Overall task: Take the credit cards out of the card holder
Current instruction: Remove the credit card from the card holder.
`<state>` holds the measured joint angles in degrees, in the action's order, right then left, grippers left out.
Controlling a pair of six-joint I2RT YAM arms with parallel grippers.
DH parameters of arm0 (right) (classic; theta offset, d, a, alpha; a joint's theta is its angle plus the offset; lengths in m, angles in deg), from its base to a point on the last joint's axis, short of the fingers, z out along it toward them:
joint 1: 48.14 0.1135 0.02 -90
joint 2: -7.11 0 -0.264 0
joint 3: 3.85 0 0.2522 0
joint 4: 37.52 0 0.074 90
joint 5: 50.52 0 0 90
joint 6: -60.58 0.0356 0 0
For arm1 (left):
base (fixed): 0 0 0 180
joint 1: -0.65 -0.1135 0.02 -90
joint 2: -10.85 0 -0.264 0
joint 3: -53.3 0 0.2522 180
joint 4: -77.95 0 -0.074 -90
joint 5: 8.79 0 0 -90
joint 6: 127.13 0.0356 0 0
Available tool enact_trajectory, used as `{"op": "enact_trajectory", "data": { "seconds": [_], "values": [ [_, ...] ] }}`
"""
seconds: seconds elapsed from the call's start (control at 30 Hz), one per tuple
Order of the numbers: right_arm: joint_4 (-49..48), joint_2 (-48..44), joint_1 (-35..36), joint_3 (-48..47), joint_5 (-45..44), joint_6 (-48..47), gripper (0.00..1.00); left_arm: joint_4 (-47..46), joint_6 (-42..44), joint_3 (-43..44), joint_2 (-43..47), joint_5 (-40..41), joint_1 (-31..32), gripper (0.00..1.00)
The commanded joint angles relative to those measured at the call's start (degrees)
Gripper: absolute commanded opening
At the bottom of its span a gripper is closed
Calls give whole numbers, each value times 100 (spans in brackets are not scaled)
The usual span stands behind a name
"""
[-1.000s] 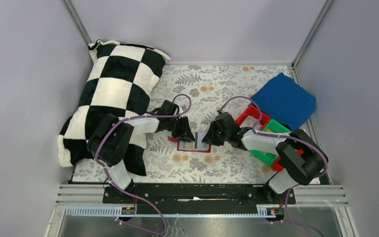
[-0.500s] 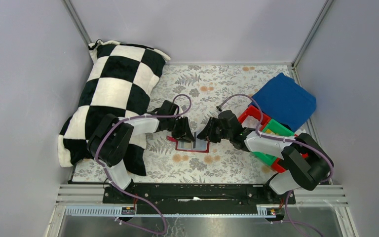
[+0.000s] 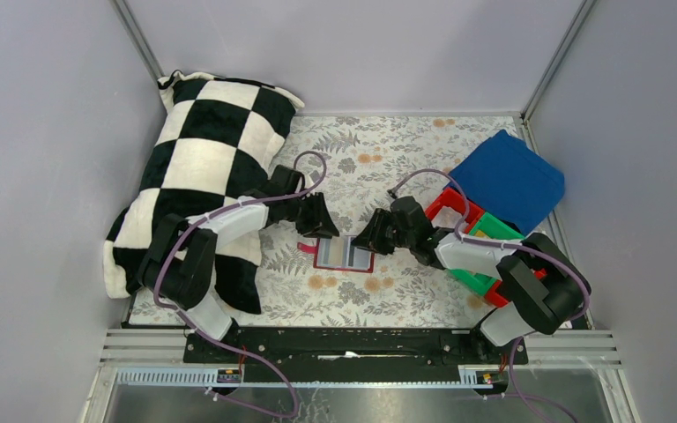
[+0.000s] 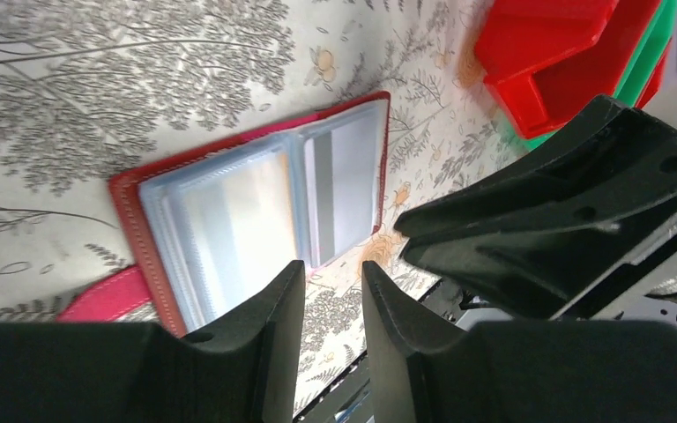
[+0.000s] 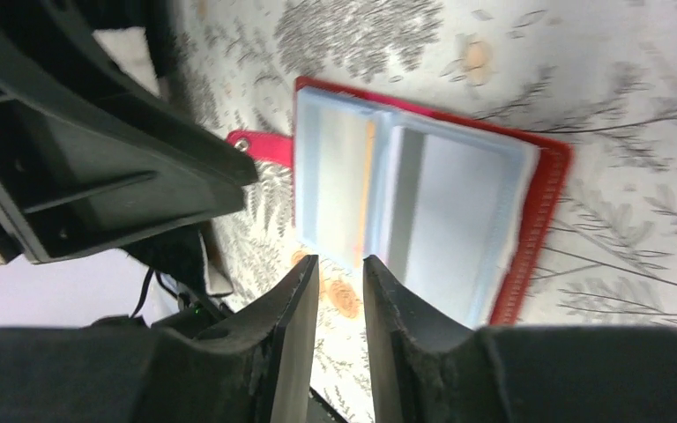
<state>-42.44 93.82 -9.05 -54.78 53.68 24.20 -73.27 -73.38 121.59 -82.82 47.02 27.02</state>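
While bins (image 3: 448, 204) stand near, card holder (image 3: 345, 254) lies open; seemingly flat.

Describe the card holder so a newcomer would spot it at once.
On the floral table, look midway between the checkered pillow at left and the plastic bins at right. The card holder lies open and flat there. Unlike the bulky red bin, it is a thin red-edged booklet of clear sleeves holding credit cards.

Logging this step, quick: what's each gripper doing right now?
Left gripper: slightly open, holding nothing, tips near the card holder.
Right gripper: slightly open, holding nothing, also near it.
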Motion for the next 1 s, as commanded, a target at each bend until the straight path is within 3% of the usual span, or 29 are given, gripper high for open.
{"op": "enact_trajectory", "data": {
  "seconds": [0.0,0.3,0.97],
  "values": [
    [322,-183,-371,181,-285,-55,35,-69,82,-39,-46,-138,-132,34],
    [510,126,-560,127,142,-420,36,-287,-31,-280,-409,82,-132,32],
    [-283,649,-554,261,796,-264,36,-404,-44,-465,-609,98,-132,31]
  ]
}}
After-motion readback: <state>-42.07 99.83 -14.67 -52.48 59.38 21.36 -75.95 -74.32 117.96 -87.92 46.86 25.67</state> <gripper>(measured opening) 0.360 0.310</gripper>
